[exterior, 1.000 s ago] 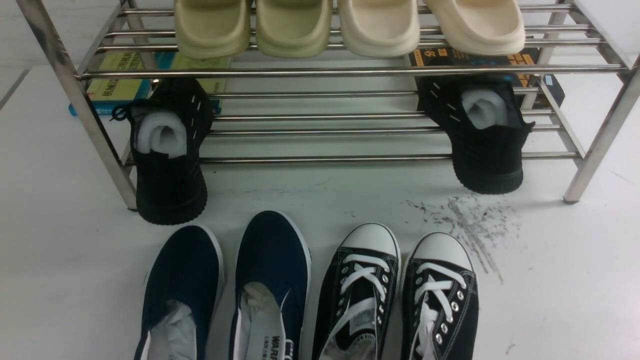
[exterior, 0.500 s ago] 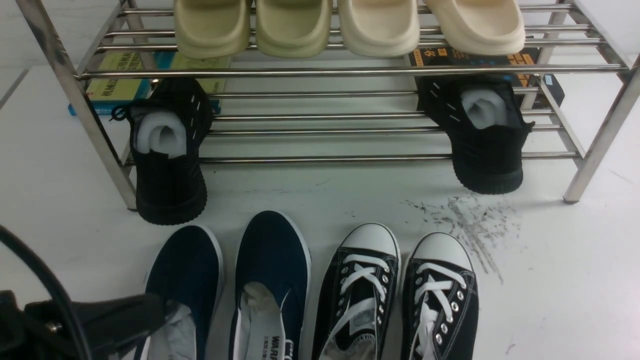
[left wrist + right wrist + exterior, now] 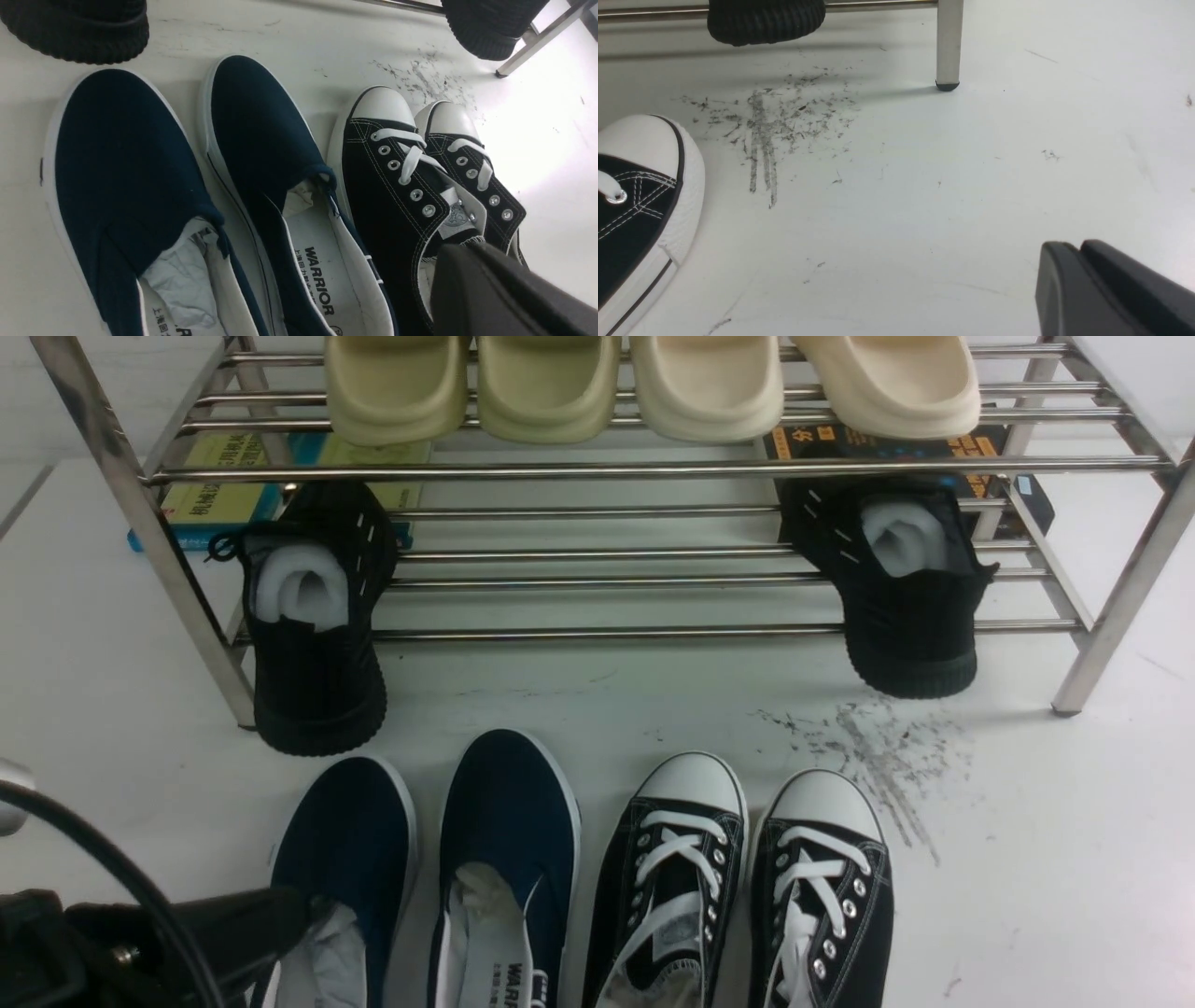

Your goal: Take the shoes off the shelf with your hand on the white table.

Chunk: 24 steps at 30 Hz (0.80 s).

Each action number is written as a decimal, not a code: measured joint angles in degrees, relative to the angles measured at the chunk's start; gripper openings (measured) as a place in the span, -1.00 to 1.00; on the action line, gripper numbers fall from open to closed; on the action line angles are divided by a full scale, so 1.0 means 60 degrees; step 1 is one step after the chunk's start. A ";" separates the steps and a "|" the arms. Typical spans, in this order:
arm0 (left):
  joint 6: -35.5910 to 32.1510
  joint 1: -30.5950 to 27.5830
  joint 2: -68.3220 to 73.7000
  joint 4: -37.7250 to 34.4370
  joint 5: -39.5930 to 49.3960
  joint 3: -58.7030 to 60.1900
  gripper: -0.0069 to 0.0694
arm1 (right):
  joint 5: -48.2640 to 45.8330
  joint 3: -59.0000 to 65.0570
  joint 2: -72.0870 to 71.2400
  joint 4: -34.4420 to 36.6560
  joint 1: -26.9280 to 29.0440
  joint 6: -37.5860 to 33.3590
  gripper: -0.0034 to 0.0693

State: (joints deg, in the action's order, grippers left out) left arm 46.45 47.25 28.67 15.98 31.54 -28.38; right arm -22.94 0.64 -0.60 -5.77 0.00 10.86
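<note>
The left gripper is closed tight and holds nothing. It hovers well above the desk, right beside the heel of the blue shoes, which already stand on the white desk just ahead of it, off the shelf. I think they sit side by side so they look neat. The right gripper looks nearly closed and empty over bare desk.
</note>
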 joint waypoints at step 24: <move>-0.3400 -0.6515 -0.3839 -0.2255 -0.1096 0.4102 -0.74 | 0.0006 0.0000 0.0000 0.0000 0.0000 0.0000 -0.63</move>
State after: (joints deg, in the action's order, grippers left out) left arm 26.05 8.15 5.63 2.45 24.96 -3.77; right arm -22.90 0.64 -0.60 -5.77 0.00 10.86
